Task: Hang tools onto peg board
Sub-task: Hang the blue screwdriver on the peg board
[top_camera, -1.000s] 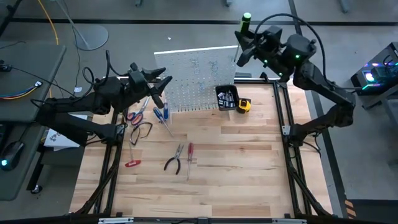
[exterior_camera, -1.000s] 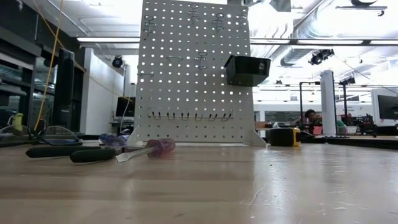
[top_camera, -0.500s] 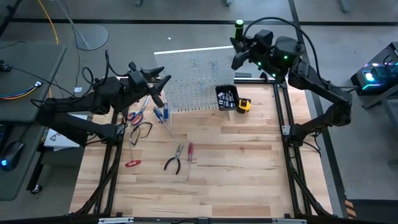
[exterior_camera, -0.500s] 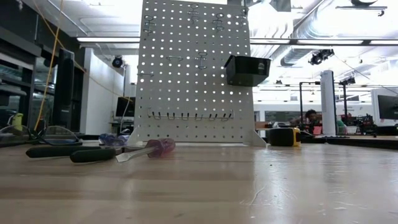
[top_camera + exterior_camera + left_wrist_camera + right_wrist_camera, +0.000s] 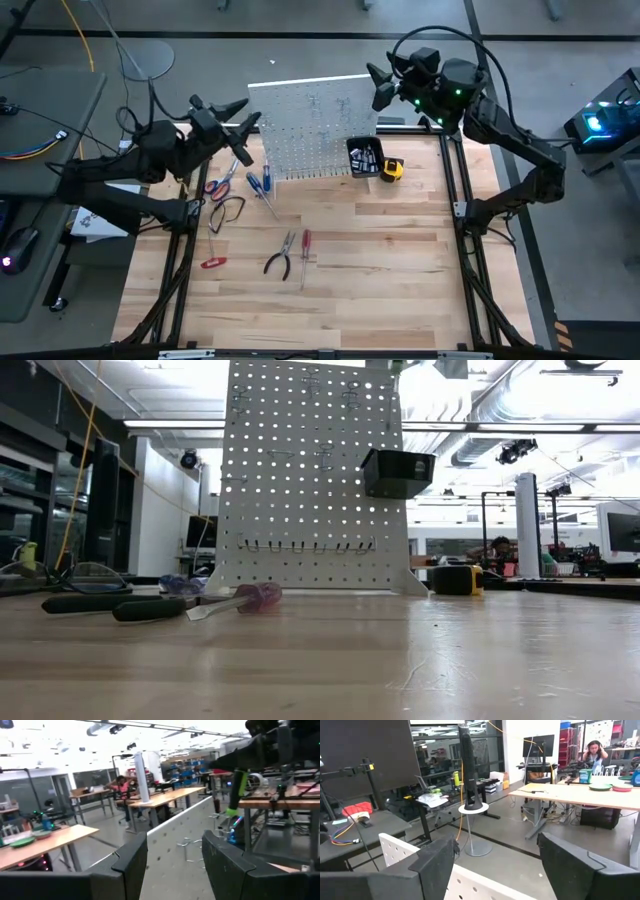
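Observation:
The white peg board (image 5: 310, 125) stands at the table's far edge, with a black bin (image 5: 364, 156) on its right part. A green-black screwdriver (image 5: 238, 787) stands upright at the board's top right corner, seen in the left wrist view; what it hangs from is hidden. My right gripper (image 5: 377, 86) is open there, above the board's top edge (image 5: 400, 851). My left gripper (image 5: 238, 124) is open by the board's upper left, with nothing between its fingers. Blue screwdrivers (image 5: 260, 183), scissors (image 5: 218, 186), pliers (image 5: 280, 256) and a red screwdriver (image 5: 306, 246) lie on the table. My right gripper stands open at the green-black screwdriver's handle (image 5: 240, 777), level, from the table's right. Whether a finger touches the handle I cannot tell, because the arm's dark body covers that place.
A yellow tape measure (image 5: 392, 169) lies right of the bin. Dark-handled pliers (image 5: 228, 211) and a red-handled tool (image 5: 212, 262) lie at the table's left. Black frame rails (image 5: 455, 190) run along both sides. Bare wood lies in the near half of the table.
My right gripper has opened and let go of the green-black screwdriver, which had stuck up above it and now stands lower at the board's top right corner. My left gripper has drawn back toward the table's left edge and rolled a little, staying open.

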Controlling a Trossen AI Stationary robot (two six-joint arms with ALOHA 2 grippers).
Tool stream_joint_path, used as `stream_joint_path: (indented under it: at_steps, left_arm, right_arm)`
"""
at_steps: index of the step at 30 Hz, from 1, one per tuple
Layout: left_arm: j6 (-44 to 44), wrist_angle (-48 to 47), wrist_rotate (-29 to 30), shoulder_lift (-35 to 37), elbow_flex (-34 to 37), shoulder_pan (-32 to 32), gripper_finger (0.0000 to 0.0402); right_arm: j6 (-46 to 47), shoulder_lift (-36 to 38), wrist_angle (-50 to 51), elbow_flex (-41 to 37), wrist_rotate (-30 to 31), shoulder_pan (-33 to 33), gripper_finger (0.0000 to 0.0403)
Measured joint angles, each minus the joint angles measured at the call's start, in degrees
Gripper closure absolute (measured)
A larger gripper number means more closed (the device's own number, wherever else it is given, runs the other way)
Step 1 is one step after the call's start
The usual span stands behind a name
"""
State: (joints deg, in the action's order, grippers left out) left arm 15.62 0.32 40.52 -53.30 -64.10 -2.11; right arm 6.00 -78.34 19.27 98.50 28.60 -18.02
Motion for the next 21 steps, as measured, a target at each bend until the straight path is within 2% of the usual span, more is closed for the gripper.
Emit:
stream_joint_path:
  at_steps: [4,8,12,18,21]
  left_arm:
    - [-3.6,-5.1,0.4,2.5,0.0,0.0,0.0229]
    - [-14.8,-15.8,-0.3,5.1,0.0,1.0,0.0229]
    - [-27.9,-28.2,-7.6,6.0,0.0,1.9,0.0229]
    - [-50.5,-45.8,-18.6,2.3,3.3,3.5,0.0229]
    - [-70.7,-52.3,-19.2,-1.1,8.7,3.8,0.0229]
  right_arm:
    - [-1.5,1.0,-0.2,0.0,0.0,0.0,0.0129]
    - [-2.3,3.3,-0.4,0.0,0.9,0.0,0.0128]
    - [-2.6,5.7,-0.5,0.0,0.9,0.0,0.0128]
    - [-3.5,7.9,-0.3,0.0,0.9,0.0,0.0128]
    - [-3.5,8.3,-0.2,0.0,0.9,0.0,0.0128]
